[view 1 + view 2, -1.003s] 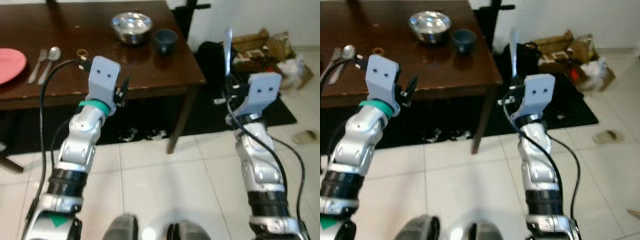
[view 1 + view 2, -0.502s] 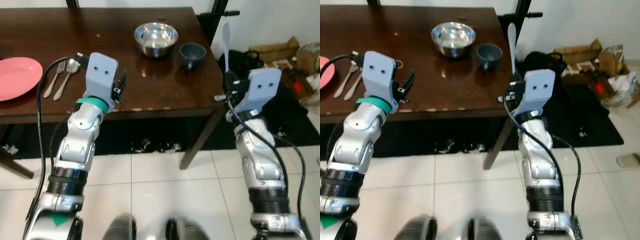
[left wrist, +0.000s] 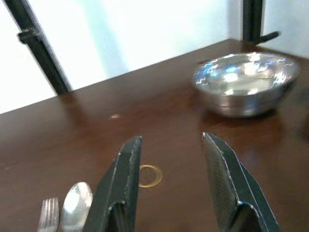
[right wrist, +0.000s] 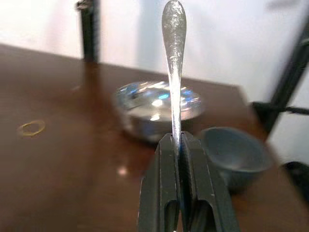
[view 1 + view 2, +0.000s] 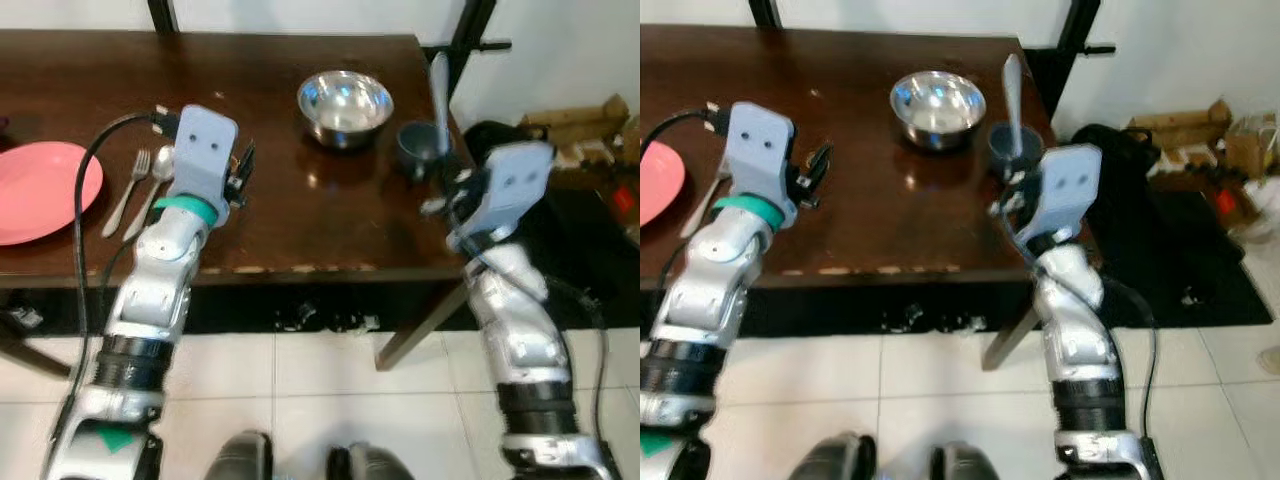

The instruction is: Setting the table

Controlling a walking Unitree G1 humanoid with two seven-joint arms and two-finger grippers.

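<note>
Right end effector [image 4: 179,145] clamped on a silver utensil [image 4: 174,58], long axis upright, rounded end pointing up, held above the table [image 5: 330,215] edge just before the blue cup [image 4: 234,154] and steel bowl [image 5: 345,103]. Left end effector [image 3: 169,159] open, empty, over the table near fork [image 5: 128,190], spoon [image 5: 152,190], pink plate [image 5: 40,190].

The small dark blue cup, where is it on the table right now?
The dark blue cup sits near the middle of the table's right edge, just right of the steel bowl, partly behind the utensil in the right gripper.
</note>
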